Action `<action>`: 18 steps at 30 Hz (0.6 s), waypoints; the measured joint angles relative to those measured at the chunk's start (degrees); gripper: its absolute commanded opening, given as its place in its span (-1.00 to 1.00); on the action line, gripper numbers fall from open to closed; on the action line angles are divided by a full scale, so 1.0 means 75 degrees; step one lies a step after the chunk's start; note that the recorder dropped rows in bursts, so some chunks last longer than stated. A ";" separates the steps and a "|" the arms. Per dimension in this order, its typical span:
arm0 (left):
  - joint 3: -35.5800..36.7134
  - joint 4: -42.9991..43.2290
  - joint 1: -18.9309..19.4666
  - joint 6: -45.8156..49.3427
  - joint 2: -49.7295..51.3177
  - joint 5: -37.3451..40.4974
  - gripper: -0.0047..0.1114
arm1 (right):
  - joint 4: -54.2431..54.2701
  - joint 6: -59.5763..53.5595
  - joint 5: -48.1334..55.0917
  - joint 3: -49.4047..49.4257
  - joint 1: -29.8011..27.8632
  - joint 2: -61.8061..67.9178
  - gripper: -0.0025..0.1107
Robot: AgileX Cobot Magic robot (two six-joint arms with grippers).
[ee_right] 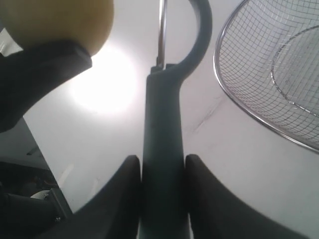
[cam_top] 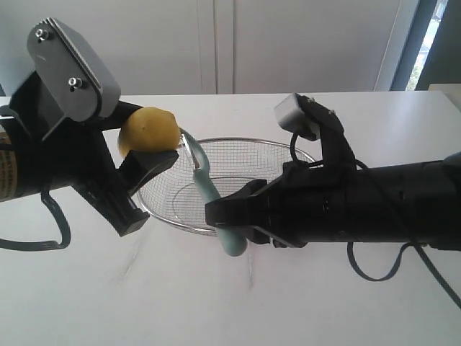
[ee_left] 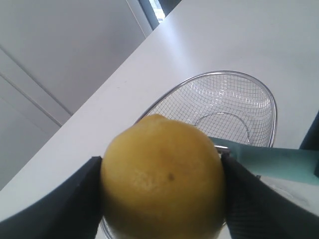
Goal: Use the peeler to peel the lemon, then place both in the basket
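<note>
Pointing at lemon (cam_top: 149,130), peeler (cam_top: 209,191) near-upright

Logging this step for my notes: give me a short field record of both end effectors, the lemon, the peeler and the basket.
left end effector: shut on the lemon, held off the table
right end effector: shut on the peeler handle
peeler: blade head beside the lemon; contact unclear
lemon: no peeled patch visible
basket: on the table, holding neither item
</note>
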 measured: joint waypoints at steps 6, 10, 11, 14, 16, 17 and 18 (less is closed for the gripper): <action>0.0000 0.0000 0.0000 0.0000 0.0000 0.0000 -0.92 | 0.0128 -0.0078 0.0048 -0.0015 0.0000 0.0000 -0.96; 0.0000 -0.0016 0.0000 -0.0015 0.0000 0.0000 -0.92 | 0.0143 -0.0182 0.0126 -0.0092 0.0000 0.0000 -0.96; 0.0000 -0.0016 0.0000 -0.0015 0.0000 0.0000 -0.92 | 0.0143 -0.0192 0.0144 -0.0112 0.0000 0.0000 -0.96; 0.0000 -0.0030 0.0000 -0.0015 0.0000 0.0000 -0.92 | 0.0174 -0.0212 0.0175 -0.0142 0.0000 0.0000 -0.96; 0.0000 -0.0030 0.0000 -0.0015 0.0000 0.0000 -0.92 | 0.0174 -0.0218 0.0175 -0.0158 0.0000 0.0000 -0.96; 0.0000 -0.0030 0.0000 -0.0015 0.0000 0.0000 -0.92 | 0.0174 -0.0218 0.0175 -0.0173 0.0000 0.0000 -0.96; 0.0000 -0.0030 0.0000 -0.0015 0.0000 0.0000 -0.92 | 0.0195 -0.0231 0.0175 -0.0174 0.0000 0.0000 -0.96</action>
